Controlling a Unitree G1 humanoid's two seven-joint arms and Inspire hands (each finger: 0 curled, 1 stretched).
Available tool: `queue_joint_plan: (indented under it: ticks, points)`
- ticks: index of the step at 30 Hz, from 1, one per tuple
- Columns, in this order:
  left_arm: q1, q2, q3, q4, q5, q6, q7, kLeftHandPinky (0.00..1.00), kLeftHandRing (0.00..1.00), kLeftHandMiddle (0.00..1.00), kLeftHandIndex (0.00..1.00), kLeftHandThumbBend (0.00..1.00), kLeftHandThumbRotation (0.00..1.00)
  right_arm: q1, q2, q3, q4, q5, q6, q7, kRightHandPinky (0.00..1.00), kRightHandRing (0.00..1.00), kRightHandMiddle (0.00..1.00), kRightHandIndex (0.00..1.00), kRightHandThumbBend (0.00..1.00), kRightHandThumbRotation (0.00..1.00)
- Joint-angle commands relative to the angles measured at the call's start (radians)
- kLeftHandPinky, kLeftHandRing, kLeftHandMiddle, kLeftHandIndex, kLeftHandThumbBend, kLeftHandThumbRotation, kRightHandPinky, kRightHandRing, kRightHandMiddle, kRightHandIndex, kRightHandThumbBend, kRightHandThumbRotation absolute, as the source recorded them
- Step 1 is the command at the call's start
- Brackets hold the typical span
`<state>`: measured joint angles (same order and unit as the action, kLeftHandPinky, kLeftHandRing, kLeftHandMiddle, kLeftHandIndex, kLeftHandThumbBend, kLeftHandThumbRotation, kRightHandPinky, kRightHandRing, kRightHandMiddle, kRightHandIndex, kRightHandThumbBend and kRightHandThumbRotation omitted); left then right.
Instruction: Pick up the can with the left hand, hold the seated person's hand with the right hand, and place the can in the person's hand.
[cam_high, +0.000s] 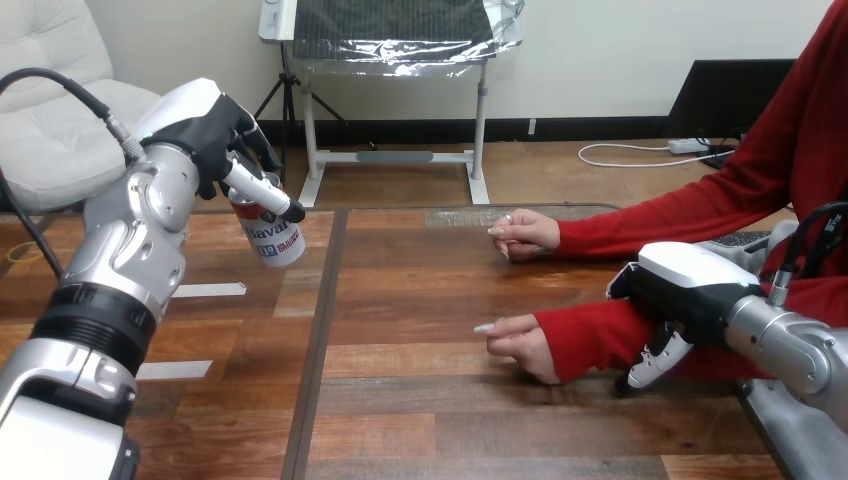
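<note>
While your left hand (212, 125) has its fingers closed round the can (275, 240), which hangs beneath the palm clear of the counter (420, 300), judge it light, thin-walled and slippery; grip mid-body, gently.

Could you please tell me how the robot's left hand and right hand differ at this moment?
The left hand is raised above the table, while the right hand sits low. The left hand grips the can; the right hand lies over the person's red-sleeved forearm. Both are black with white shells.
</note>
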<state>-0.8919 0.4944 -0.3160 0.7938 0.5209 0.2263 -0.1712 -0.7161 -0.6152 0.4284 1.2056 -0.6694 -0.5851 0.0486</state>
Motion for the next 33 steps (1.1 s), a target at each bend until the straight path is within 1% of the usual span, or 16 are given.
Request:
queue_joint_plan:
  ticks: [1, 5, 7, 14, 25, 31, 33]
  points:
    - [-0.034, 0.016, 0.014, -0.049, 0.008, -0.003, 0.005, 0.29, 0.38, 0.44, 0.45, 0.78, 0.00, -0.063, 0.018, -0.006, -0.003, 0.010, -0.018, -0.043, 0.28, 0.33, 0.40, 0.41, 0.76, 0.09]
    - [-0.032, 0.017, 0.012, -0.056, 0.009, -0.002, 0.002, 0.30, 0.38, 0.44, 0.45, 0.78, 0.00, -0.065, 0.014, 0.005, 0.000, -0.004, -0.017, -0.064, 0.28, 0.32, 0.39, 0.40, 0.73, 0.08]
    - [-0.034, 0.017, 0.012, -0.055, 0.009, -0.001, 0.000, 0.30, 0.38, 0.44, 0.45, 0.78, 0.00, -0.066, 0.013, 0.011, 0.001, -0.011, -0.016, -0.075, 0.28, 0.32, 0.39, 0.40, 0.72, 0.09]
    - [-0.033, 0.014, 0.014, -0.056, 0.008, 0.001, 0.002, 0.30, 0.39, 0.44, 0.45, 0.78, 0.00, -0.066, 0.013, 0.018, 0.007, -0.019, -0.021, -0.105, 0.27, 0.31, 0.37, 0.38, 0.69, 0.11]
    - [-0.032, 0.014, 0.017, -0.059, 0.004, 0.004, -0.001, 0.30, 0.38, 0.44, 0.45, 0.78, 0.00, -0.065, 0.014, 0.017, 0.010, -0.021, -0.033, -0.125, 0.25, 0.28, 0.34, 0.34, 0.65, 0.16]
    - [-0.030, 0.016, 0.017, -0.059, 0.004, 0.001, 0.001, 0.30, 0.38, 0.44, 0.45, 0.78, 0.00, -0.065, 0.015, 0.013, 0.011, -0.015, -0.025, -0.116, 0.24, 0.27, 0.33, 0.32, 0.61, 0.24]
    - [-0.030, 0.017, 0.016, -0.057, 0.004, -0.004, -0.001, 0.30, 0.38, 0.44, 0.45, 0.78, 0.00, -0.065, 0.017, 0.006, 0.012, -0.006, -0.024, -0.110, 0.24, 0.27, 0.33, 0.32, 0.60, 0.26]
